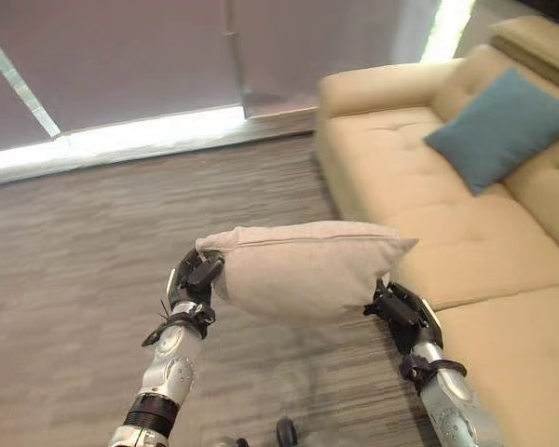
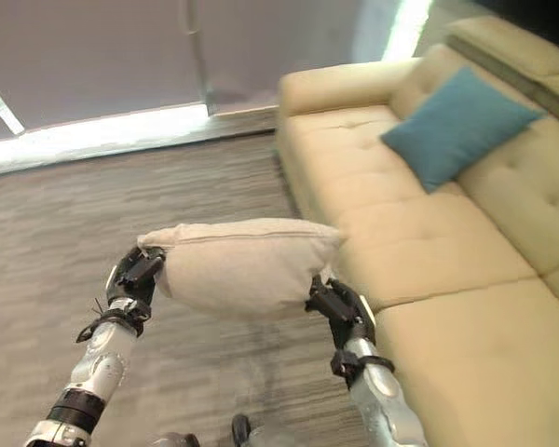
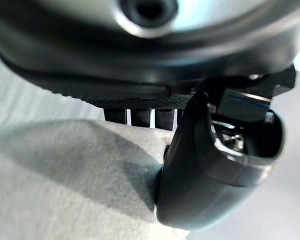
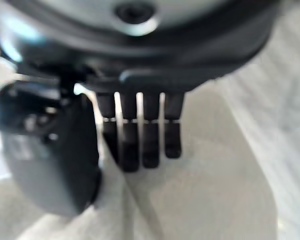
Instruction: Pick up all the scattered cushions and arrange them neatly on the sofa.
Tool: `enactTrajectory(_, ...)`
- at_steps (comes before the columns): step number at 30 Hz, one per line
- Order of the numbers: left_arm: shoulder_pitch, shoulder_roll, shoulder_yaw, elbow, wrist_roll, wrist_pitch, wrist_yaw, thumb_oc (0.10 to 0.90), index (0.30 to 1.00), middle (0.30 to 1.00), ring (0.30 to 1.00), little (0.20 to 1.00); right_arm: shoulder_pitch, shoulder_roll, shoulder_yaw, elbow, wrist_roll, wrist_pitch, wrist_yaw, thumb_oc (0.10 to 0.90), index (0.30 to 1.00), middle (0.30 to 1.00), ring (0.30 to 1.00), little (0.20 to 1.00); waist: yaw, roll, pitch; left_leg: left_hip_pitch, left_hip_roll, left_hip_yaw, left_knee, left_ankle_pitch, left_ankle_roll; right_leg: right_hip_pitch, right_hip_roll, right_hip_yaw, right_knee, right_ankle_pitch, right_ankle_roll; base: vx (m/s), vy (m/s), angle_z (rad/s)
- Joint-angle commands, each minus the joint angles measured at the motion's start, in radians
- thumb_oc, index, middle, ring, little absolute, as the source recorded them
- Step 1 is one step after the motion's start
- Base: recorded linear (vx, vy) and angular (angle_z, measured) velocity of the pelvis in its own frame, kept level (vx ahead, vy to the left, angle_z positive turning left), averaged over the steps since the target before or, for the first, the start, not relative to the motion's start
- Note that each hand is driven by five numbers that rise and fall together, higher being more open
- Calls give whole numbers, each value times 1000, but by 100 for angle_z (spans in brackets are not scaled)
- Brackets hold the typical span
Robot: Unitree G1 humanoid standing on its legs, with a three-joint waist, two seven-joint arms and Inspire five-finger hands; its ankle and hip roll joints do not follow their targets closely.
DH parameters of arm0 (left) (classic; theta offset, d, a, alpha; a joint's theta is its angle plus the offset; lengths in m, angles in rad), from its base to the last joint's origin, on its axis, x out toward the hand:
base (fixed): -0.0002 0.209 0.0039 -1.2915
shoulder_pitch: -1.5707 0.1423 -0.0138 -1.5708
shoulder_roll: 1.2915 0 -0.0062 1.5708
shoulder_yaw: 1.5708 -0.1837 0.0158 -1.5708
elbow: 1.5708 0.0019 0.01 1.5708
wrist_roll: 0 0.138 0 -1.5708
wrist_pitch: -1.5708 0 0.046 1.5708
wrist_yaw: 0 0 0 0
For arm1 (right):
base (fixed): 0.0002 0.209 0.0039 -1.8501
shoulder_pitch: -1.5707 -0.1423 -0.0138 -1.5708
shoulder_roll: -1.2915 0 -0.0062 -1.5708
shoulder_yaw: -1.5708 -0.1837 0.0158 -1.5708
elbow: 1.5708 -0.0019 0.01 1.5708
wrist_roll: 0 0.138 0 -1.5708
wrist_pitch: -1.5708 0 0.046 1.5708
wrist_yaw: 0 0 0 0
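Carrying step: left robot hand [image 1: 194, 279] and right robot hand [image 1: 402, 315] each pinch an end of the beige cushion [image 1: 303, 268], held above the floor [image 1: 65, 270] beside the sofa [image 1: 466, 251]; next, place it near the teal cushion [image 1: 498, 126]

Matt cloth beige cushion [image 1: 303, 270]; tufted fabric sofa [image 1: 466, 251].

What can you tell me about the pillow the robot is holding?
The beige cushion is soft-looking plain fabric with a seam along its top edge and pointed corners. It hangs in the air above the grey wood-look floor, lying roughly level, just in front of the tan sofa. The left hand pinches one end and the right hand the other, fingers and thumb squeezing the cloth.
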Motion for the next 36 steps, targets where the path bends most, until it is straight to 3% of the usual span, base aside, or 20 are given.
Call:
enactTrajectory(1, -102, -42, -109, -143, 94, -48, -121, 400, 300, 300, 300, 300, -122, -13, 17, -140, -38, -145, 72, 400, 300, 300, 300, 300, 11, 52, -58, 37, 16, -175, -99, 127, -41, 4, -57, 81, 100, -159, 80, 503, 263, -289)
enactTrajectory(3, -148, -57, -129, -104, 126, -65, -102, 400, 300, 300, 300, 300, -105, 0, 24, -146, -58, -149, 82, 400, 300, 300, 300, 300, -12, 97, -77, 88, 27, -81, -91, 120, -28, -19, -111, 104, 134, -159, 126, 451, 413, -246)
enactTrajectory(5, -168, -51, -129, -106, 138, -83, -88, 400, 300, 300, 300, 300, -138, 2, 57, -160, -105, -151, 82, 400, 300, 300, 300, 300, -6, 119, -66, 140, 25, 55, -95, 82, -9, -115, -184, -24, 235, -134, 162, 238, 262, -190)
enactTrajectory(6, -168, -51, -129, -106, 138, -83, -88, 400, 300, 300, 300, 300, -138, 2, 57, -160, -105, -151, 82, 400, 300, 300, 300, 300, -5, 119, -66, 139, 26, 55, -95, 82, -9, -116, -184, -23, 235, -134, 162, 205, 237, -206)
enactTrajectory(7, -176, -34, -133, -123, 151, -92, -80, 400, 300, 300, 300, 300, -161, 11, 81, -175, -142, -146, 84, 400, 300, 300, 300, 300, 0, 143, -68, 173, 34, 154, -108, 57, -4, -184, -275, -242, 259, -117, 174, 111, 143, -178)
enactTrajectory(8, -176, -34, -133, -123, 151, -92, -80, 400, 300, 300, 300, 300, -161, 11, 81, -175, -142, -146, 84, 400, 300, 300, 300, 300, 0, 143, -68, 172, 34, 154, -108, 57, -4, -184, -275, -242, 259, -117, 174, 247, 300, -203)
enactTrajectory(9, -179, -35, -140, -115, 160, -90, -78, 400, 300, 300, 300, 300, -164, 13, 110, -185, -172, -145, 94, 400, 300, 300, 300, 300, -10, 161, -60, 220, 34, 237, -110, 24, 9, -218, -301, -338, 258, -117, 183, 196, 195, -219)
enactTrajectory(12, -150, -43, -135, -126, 184, -88, -97, 400, 300, 300, 300, 300, -139, 10, 123, -214, -188, -142, 117, 400, 300, 300, 300, 300, -16, 172, -65, 267, 32, 347, -105, -21, 18, -206, -351, -442, 158, -82, 198, 192, 102, -152)
enactTrajectory(17, -118, -66, -147, -143, 194, -87, -121, 400, 300, 300, 300, 300, -134, -2, 145, -206, -198, -134, 123, 400, 300, 300, 300, 300, -14, 182, -90, 315, 15, 450, -152, -18, 13, -170, -353, -462, -21, -1, 236, 180, -36, -83)
enactTrajectory(20, -142, -95, -167, -110, 170, -89, -104, 400, 300, 300, 300, 300, -174, -14, 166, -177, -216, -134, 100, 400, 300, 300, 300, 300, -22, 199, -86, 365, 33, 489, -177, -45, -7, -280, -351, -504, -84, 76, 280, 308, -221, -74)
enactTrajectory(24, -193, -117, -215, -58, 168, -92, -109, 400, 300, 300, 300, 300, -179, -22, 154, -174, -216, -145, 64, 400, 300, 300, 300, 300, -48, 182, -74, 425, 68, 446, -117, -84, -27, -279, -327, -434, -59, 62, 259, 370, -316, -11)
enactTrajectory(26, -201, -123, -215, -53, 157, -98, -108, 400, 300, 300, 300, 300, -204, -36, 172, -157, -210, -156, 54, 400, 300, 300, 300, 300, -54, 190, -73, 397, 150, 418, 69, -7, -70, -256, -267, -422, -35, 21, 207, 375, -569, 54)
enactTrajectory(27, -211, -125, -227, -58, 149, -86, -100, 400, 300, 300, 300, 300, -210, -48, 168, -164, -202, -159, 35, 400, 300, 300, 300, 300, -31, 165, -46, 289, 236, 346, 355, 123, -74, -201, -229, -418, -19, -23, 141, 296, -575, 39)
enactTrajectory(29, -221, -128, -235, -56, 146, -83, -96, 400, 300, 300, 300, 300, -212, -50, 161, -171, -195, -157, 30, 400, 300, 300, 300, 300, -25, 156, -36, 250, 257, 314, 442, 133, -65, -157, -210, -427, -31, -43, 114, 194, -393, 3)
enactTrajectory(31, -237, -131, -247, -56, 152, -82, -74, 400, 300, 300, 300, 300, -242, -52, 164, -172, -198, -152, 6, 400, 300, 300, 300, 300, 23, 108, -17, 105, 102, 230, 514, 66, -11, -113, -232, -392, -46, -42, 102, 249, -213, -4)
enactTrajectory(32, -247, -133, -250, -60, 151, -87, -72, 400, 300, 300, 300, 300, -256, -41, 166, -178, -199, -159, 6, 400, 300, 300, 300, 300, 60, 93, -21, 18, -13, 182, 390, -15, 11, -74, -225, -360, -71, -49, 120, 271, -47, -33)
enactTrajectory(33, -247, -132, -250, -60, 151, -87, -72, 400, 300, 300, 300, 300, -256, -40, 166, -178, -199, -159, 6, 400, 300, 300, 300, 300, 60, 90, -24, 19, -17, 184, 382, -9, 12, -77, -229, -359, -71, -48, 121, 445, 22, -42)
enactTrajectory(34, -256, -127, -253, -61, 146, -91, -76, 400, 300, 300, 300, 300, -270, -38, 174, -164, -213, -166, 3, 400, 300, 300, 300, 300, 92, 107, -28, 10, -10, 156, 121, 58, -3, -40, -212, -344, -79, -68, 136, 238, 53, -74)
enactTrajectory(35, -257, -127, -253, -60, 146, -91, -76, 400, 300, 300, 300, 300, -271, -38, 174, -163, -213, -166, 3, 400, 300, 300, 300, 300, 93, 105, -29, 14, -12, 157, 110, 65, -3, -41, -213, -343, -79, -67, 136, 366, 48, -68)
enactTrajectory(36, -260, -113, -253, -62, 171, -97, -62, 400, 300, 300, 300, 300, -295, -32, 180, -138, -216, -170, -5, 400, 300, 300, 300, 300, 123, 108, -28, -2, -46, 81, 49, 90, -5, -18, -201, -316, -78, -76, 134, 276, -40, -101)
